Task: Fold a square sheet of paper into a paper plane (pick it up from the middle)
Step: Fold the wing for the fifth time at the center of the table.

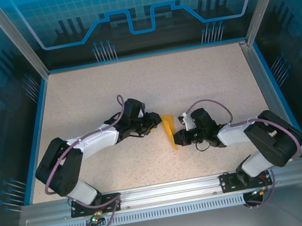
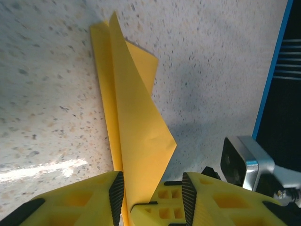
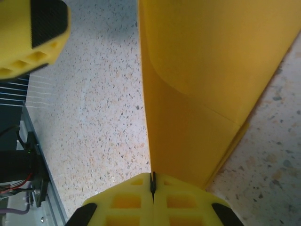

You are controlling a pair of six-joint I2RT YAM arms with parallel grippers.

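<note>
On speckled table [image 1: 135, 86], paper plane [image 1: 169, 132]

We are looking down on the whole table [image 1: 135, 86] from above and behind. Both wrist cameras are closely facing the folded paper [image 2: 136, 127].

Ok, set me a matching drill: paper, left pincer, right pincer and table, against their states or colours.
1 paper
2 left pincer
3 right pincer
4 table

A speckled beige
B shut on the paper
C folded, orange-yellow
D open around the paper

Pairs: 1-C, 2-D, 3-B, 4-A
</note>
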